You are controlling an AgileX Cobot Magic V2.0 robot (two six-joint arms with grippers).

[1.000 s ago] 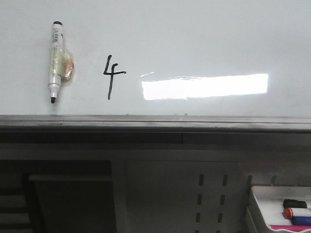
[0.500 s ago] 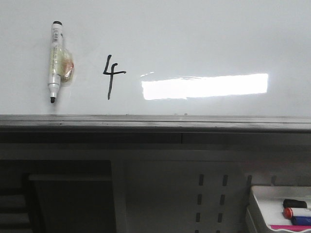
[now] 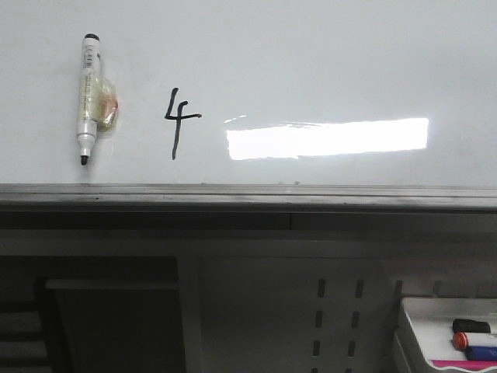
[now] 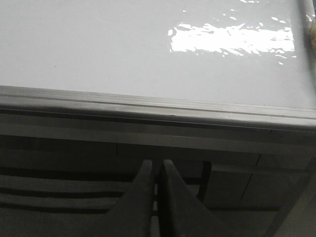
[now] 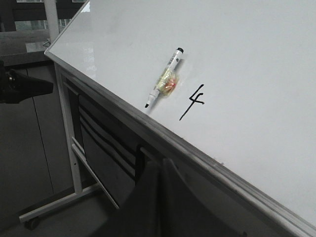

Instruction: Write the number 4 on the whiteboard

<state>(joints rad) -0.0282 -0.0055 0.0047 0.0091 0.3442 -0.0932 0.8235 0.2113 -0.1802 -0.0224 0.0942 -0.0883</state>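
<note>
A black handwritten number 4 (image 3: 178, 123) stands on the whiteboard (image 3: 326, 62), left of a bright glare. It also shows in the right wrist view (image 5: 193, 101). A white marker pen (image 3: 88, 97) with a yellowish clip sticks to the board left of the 4, tip down; it shows in the right wrist view too (image 5: 163, 85). My left gripper (image 4: 157, 165) is shut and empty below the board's grey ledge (image 4: 158, 106). My right gripper (image 5: 162, 165) is shut and empty, below the ledge (image 5: 197, 153). Neither gripper shows in the front view.
A small white tray (image 3: 443, 330) at the lower right holds black, red and blue markers. A dark cabinet with slots (image 3: 338, 311) stands under the ledge. The board's stand leg with a caster (image 5: 64, 148) shows in the right wrist view.
</note>
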